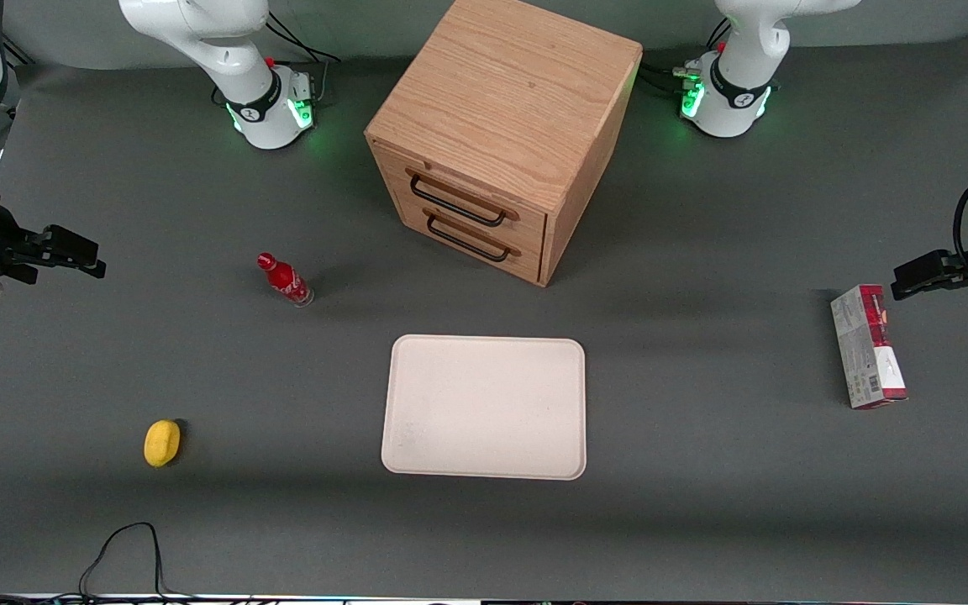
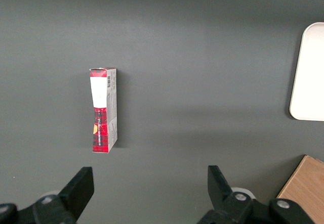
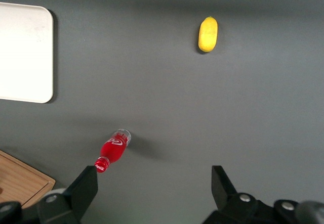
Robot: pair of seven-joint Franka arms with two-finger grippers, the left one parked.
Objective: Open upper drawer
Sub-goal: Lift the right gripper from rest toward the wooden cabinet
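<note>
Nothing done yet: upper drawer [image 1: 460, 195] shut flush in the cabinet [image 1: 501, 126], above its twin, handle untouched. End effector [image 1: 72, 250] hovering at the working arm's end of the desk [image 1: 702, 504], well apart from the cabinet, fingers spread wide, holding nothing. Left to do: reach, grip the handle, pull. Front view alone showing the drawer fronts; right wrist view giving only a cabinet corner, plus bottle [image 3: 114, 149], lemon [image 3: 208, 33] and tray [image 3: 25, 52] below.

A robotics lab: 2 white arm bases [image 1: 270, 109] with green status lights are bolted to a grey-matted bench [image 1: 702, 504], with loose cables [image 1: 127, 550] trailing at its edge.
</note>
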